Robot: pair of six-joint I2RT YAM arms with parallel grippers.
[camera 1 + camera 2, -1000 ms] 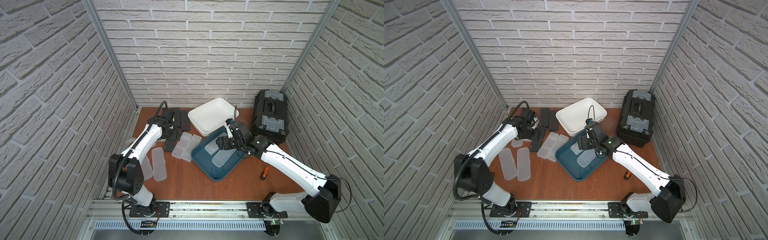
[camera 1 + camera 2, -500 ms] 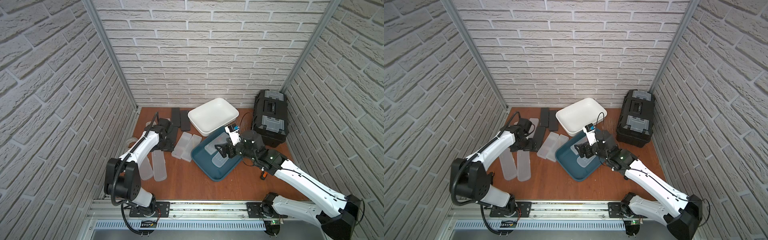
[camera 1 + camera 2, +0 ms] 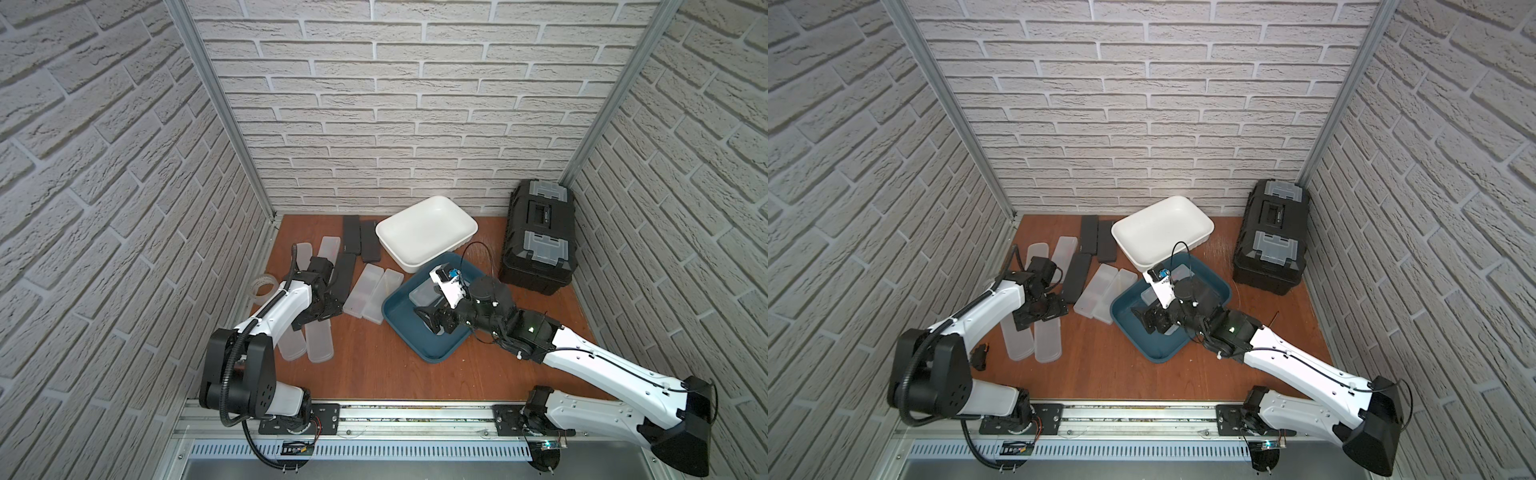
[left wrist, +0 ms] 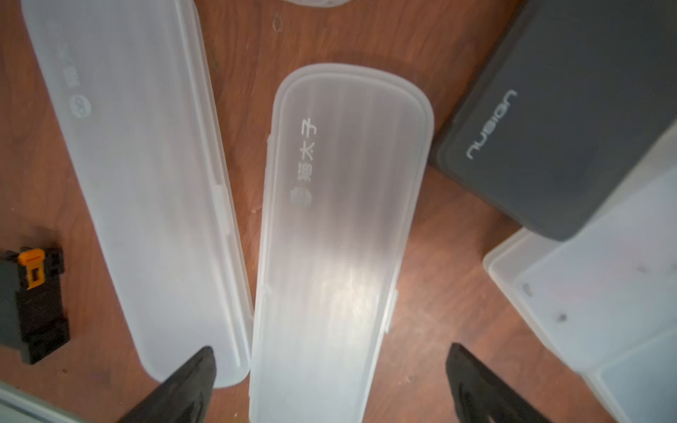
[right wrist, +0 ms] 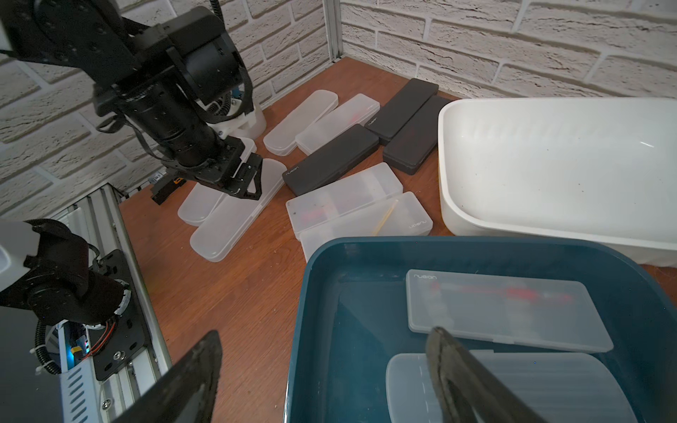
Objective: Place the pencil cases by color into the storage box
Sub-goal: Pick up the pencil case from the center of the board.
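We are mid-pick on the white sort. Our left end effector (image 4: 329,351) points down, jaws wide and empty, straddling a frosted case (image 4: 340,238) on the counter (image 4: 249,47). Next, we judge, it must lower and close across it. Our right end effector (image 5: 326,333), released and empty, tilts over the blue bin (image 5: 366,252), which holds two frosted cases (image 5: 505,311).

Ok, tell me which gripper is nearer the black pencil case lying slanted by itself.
Left. The left gripper hovers over a frosted case just beside the black pencil case; the right gripper is farther off, over the blue bin.
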